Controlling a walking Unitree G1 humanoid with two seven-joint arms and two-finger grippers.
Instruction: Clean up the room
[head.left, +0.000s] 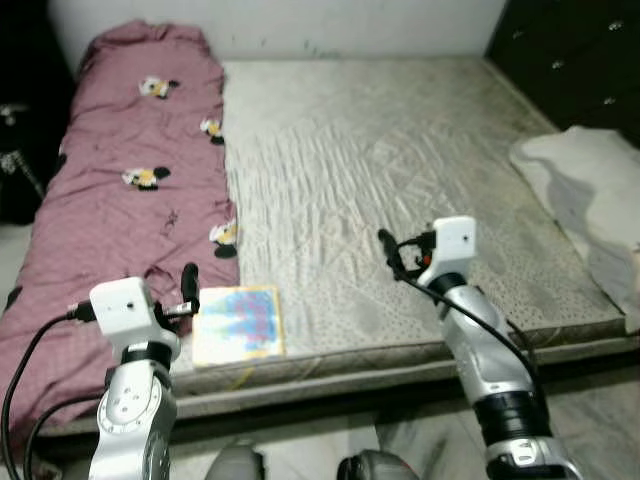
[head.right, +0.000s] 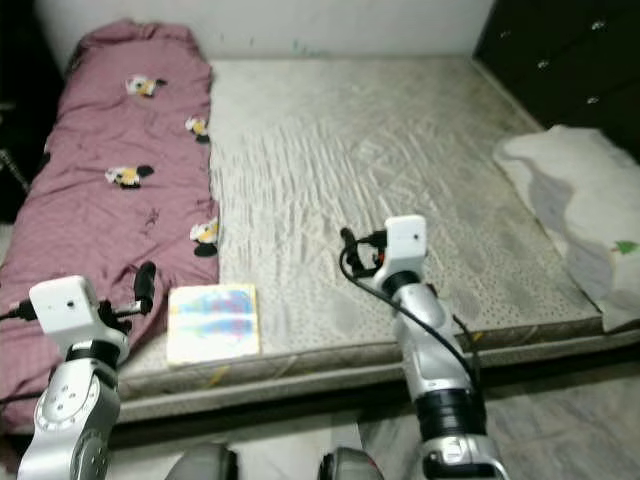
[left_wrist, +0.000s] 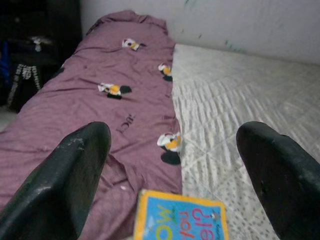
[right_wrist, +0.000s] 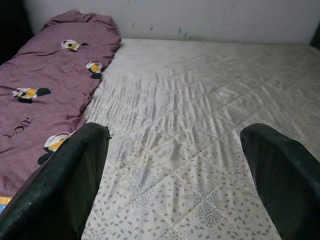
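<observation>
A colourful picture book lies flat near the front edge of the pale quilted mattress. A maroon blanket with cartoon prints covers the mattress's left strip. My left gripper hovers just left of the book, over the blanket's edge. The left wrist view has the fingers spread wide, open and empty, with the book low between them. My right gripper is held over the bare middle of the mattress. It is also open, with only quilted cover between its fingers.
A white pillow or folded cover lies along the mattress's right edge. A dark dresser stands at the back right, and dark clutter at the far left. Tiled floor runs along the mattress's front.
</observation>
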